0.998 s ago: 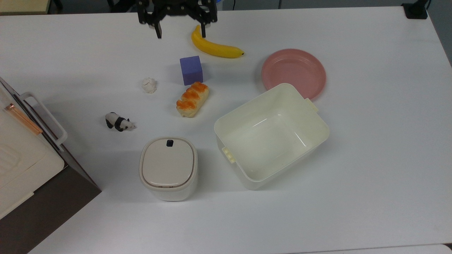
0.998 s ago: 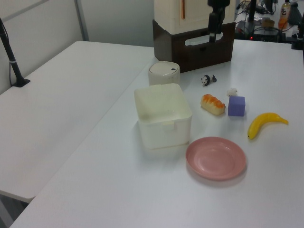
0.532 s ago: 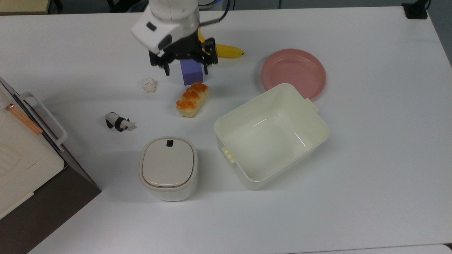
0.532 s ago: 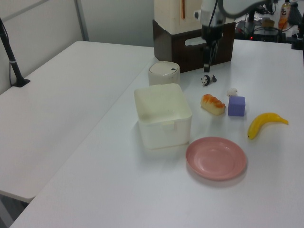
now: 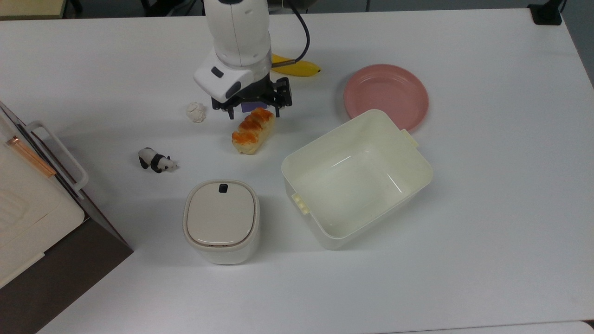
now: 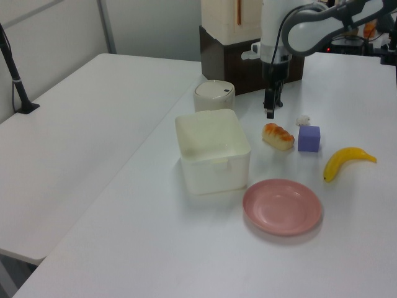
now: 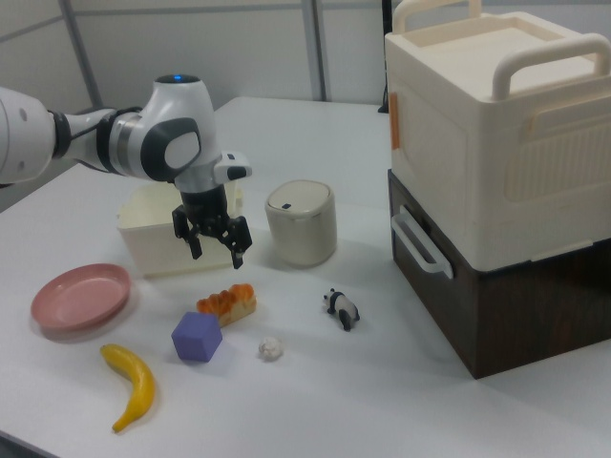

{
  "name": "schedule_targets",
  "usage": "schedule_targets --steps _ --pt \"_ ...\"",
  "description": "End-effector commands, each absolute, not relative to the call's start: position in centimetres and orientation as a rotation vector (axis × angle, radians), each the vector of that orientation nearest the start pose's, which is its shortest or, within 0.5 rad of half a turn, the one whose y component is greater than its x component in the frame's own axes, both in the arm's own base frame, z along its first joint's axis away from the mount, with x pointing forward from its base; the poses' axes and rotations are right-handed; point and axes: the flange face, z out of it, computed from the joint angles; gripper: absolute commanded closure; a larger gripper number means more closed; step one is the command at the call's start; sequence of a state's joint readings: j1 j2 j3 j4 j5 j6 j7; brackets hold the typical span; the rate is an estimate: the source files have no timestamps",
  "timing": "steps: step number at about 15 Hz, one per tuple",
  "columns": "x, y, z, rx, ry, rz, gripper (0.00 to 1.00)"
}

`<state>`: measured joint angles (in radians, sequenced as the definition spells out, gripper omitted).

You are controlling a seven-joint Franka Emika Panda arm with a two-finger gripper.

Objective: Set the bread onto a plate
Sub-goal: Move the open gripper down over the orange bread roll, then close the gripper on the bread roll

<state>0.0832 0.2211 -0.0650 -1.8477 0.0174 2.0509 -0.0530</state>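
Note:
The bread (image 5: 253, 131), a tan roll with an orange glazed top, lies on the white table in front of the purple cube (image 6: 309, 138). My gripper (image 5: 254, 113) hangs open just above the bread's far end, its fingers spread wide and touching nothing. From the right view the gripper (image 7: 218, 256) is a little above the bread (image 7: 227, 303). The pink plate (image 5: 385, 90) lies empty to the top view's right, behind the cream tub. It also lies near the front of the left view, plate (image 6: 283, 206), apart from the bread (image 6: 278, 136).
An empty cream tub (image 5: 352, 119) stands to one side of bread and plate. A yellow banana (image 5: 297, 68), a white lumpy ball (image 5: 196, 112), a toy panda (image 5: 157, 160) and a lidded cream bin (image 5: 222, 220) lie around. A large cream-and-brown box (image 7: 496, 181) stands at the table's edge.
The arm has come almost straight down to just above the bread. Its fingers stayed open. Nothing on the table moved.

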Motion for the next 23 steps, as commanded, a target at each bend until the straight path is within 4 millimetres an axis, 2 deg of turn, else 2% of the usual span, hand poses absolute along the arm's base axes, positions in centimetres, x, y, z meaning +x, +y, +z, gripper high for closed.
schedule_targets --steps 1,7,11,15,18,21,22,23 --pt "61.0 2.7 37.5 -3.18 -0.112 0.017 0.0" --pt "59.8 1.7 34.2 -3.218 -0.118 0.069 0.0" --pt "59.8 0.5 34.0 -3.224 -0.092 0.078 0.0" --pt "60.0 -0.1 32.2 -3.231 -0.087 0.116 0.02" --pt "60.0 0.1 31.4 -3.232 -0.091 0.128 0.03" --pt "60.0 0.5 31.1 -3.232 -0.099 0.134 0.18" --pt "60.1 0.5 30.9 -3.232 -0.096 0.139 0.31" --pt "60.2 0.5 31.1 -3.232 -0.096 0.132 0.49"
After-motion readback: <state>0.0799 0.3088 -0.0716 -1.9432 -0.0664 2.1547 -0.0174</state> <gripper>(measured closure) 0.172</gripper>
